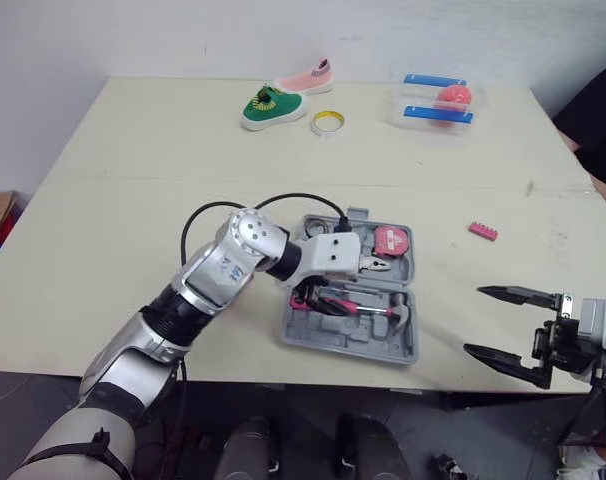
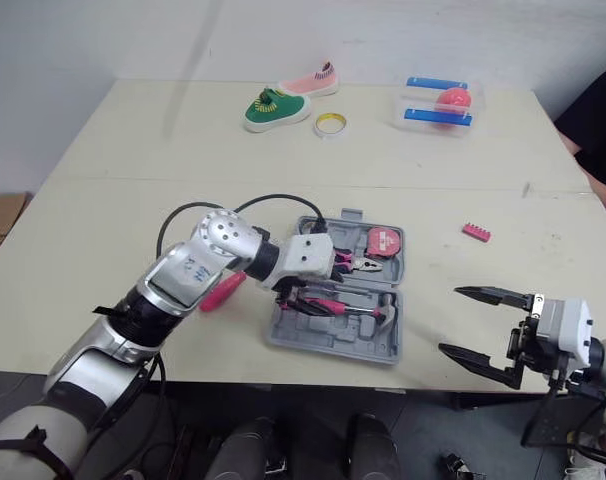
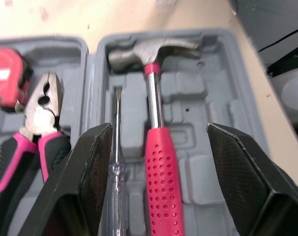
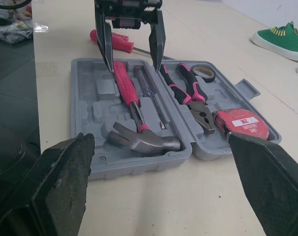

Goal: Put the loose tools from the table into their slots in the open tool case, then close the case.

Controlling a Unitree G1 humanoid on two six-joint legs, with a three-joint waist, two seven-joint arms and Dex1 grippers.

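Hovering mid-frame, left gripper (image 3: 159, 130) sits partly open over the hammer (image 3: 160, 182) in the tool case (image 1: 398, 352), right gripper (image 1: 473, 320) gaping empty at the lower-right edge of the table (image 1: 133, 250).

Two shoes (image 2: 276, 108) (image 2: 311, 82), two screwdrivers (image 4: 149, 93) (image 4: 112, 40) (one loose), one hammer (image 4: 127, 91).

Hammer (image 4: 132, 105), screwdriver (image 4: 148, 93), pliers (image 4: 189, 93), tape measure (image 4: 242, 123) in case (image 4: 139, 165); loose tool (image 2: 221, 291), perhaps screwdriver, left of it.

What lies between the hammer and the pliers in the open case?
A clear-handled screwdriver, seen in the left wrist view between hammer and pliers.
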